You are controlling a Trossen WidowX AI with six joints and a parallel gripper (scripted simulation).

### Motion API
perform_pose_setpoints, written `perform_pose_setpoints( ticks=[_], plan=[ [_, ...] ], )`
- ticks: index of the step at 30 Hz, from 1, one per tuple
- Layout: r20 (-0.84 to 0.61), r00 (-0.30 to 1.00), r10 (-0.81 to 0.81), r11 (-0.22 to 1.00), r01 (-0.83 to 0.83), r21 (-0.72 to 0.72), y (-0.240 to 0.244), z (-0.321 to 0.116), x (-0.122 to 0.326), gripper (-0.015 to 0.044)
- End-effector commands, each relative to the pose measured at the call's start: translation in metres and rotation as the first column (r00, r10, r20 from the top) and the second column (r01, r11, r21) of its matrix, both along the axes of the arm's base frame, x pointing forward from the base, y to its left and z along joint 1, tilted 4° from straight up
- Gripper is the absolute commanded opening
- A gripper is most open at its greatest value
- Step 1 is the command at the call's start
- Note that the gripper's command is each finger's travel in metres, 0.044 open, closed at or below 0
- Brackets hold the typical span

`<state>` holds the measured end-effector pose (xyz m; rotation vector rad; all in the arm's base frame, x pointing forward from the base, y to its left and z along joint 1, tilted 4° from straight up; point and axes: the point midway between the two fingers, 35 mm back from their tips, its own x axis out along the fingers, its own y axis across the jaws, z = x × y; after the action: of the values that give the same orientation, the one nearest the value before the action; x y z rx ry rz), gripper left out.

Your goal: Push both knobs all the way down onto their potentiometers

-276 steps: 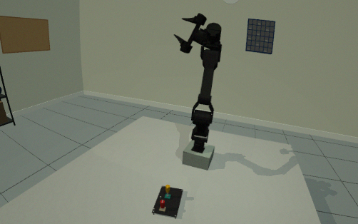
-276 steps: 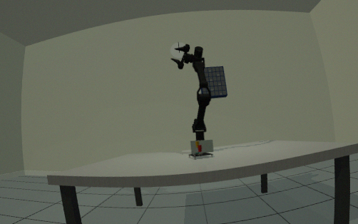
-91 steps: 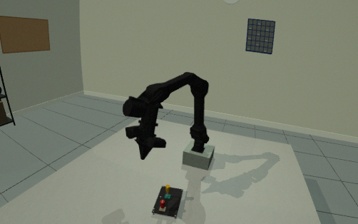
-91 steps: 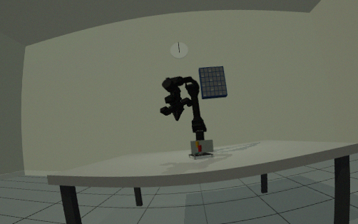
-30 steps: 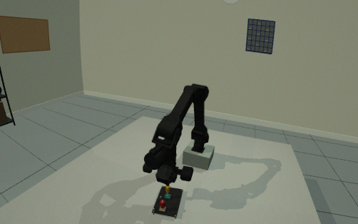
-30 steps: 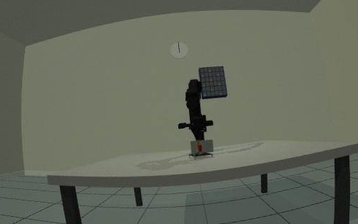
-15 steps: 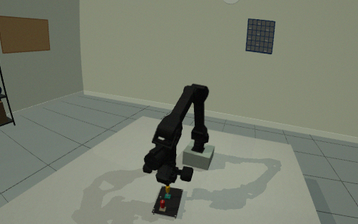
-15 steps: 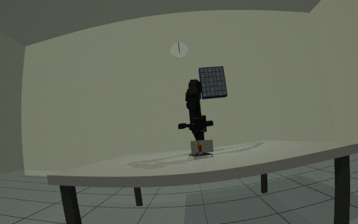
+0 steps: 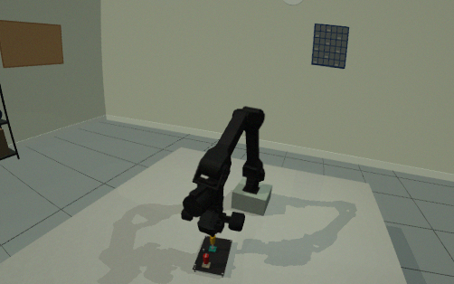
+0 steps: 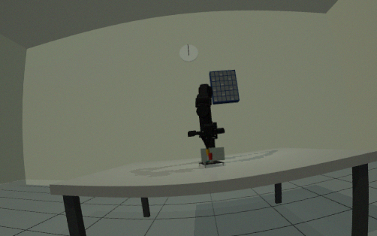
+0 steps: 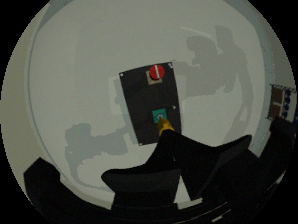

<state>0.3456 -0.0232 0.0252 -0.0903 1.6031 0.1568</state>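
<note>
The dark circuit board point(image 9: 220, 260) point(image 11: 140, 95) stands on short legs. The red knob point(image 9: 206, 256) point(image 10: 210, 155) point(image 11: 157, 72) stands raised above its beige potentiometer point(image 9: 206, 265) point(image 11: 151, 80). The yellow knob point(image 9: 212, 240) point(image 10: 207, 152) point(image 11: 166, 126) is over the teal potentiometer point(image 9: 212, 249) point(image 11: 158, 113). It stands upright. My gripper point(image 9: 212, 233) point(image 10: 206, 146) point(image 11: 166, 132) is shut, with nothing held between the fingers. Its tips are at the yellow knob's top and seem to touch it; they partly hide the knob in the wrist view.
The pale table point(image 9: 314, 258) point(image 10: 159, 190) carries the board and the arm's grey base block point(image 9: 249, 203) behind the board. The arm's shadows fall on both sides. A shelf rack point(image 9: 3, 108) stands on the floor at the far left, well away from the arm.
</note>
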Motion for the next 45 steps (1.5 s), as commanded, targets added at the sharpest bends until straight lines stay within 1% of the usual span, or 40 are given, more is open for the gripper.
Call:
perform_pose_setpoints(
  ticks=[1,16,45],
  plan=[
    [-0.003,1.000,0.004,1.000,-0.004,-0.005,-0.001,-0.002,-0.001,0.0000],
    [-0.003,1.000,0.004,1.000,-0.004,-0.005,-0.001,0.000,-0.001,0.0000],
    [-0.003,1.000,0.004,1.000,-0.004,-0.005,0.000,-0.015,-0.002,0.0000]
  ],
)
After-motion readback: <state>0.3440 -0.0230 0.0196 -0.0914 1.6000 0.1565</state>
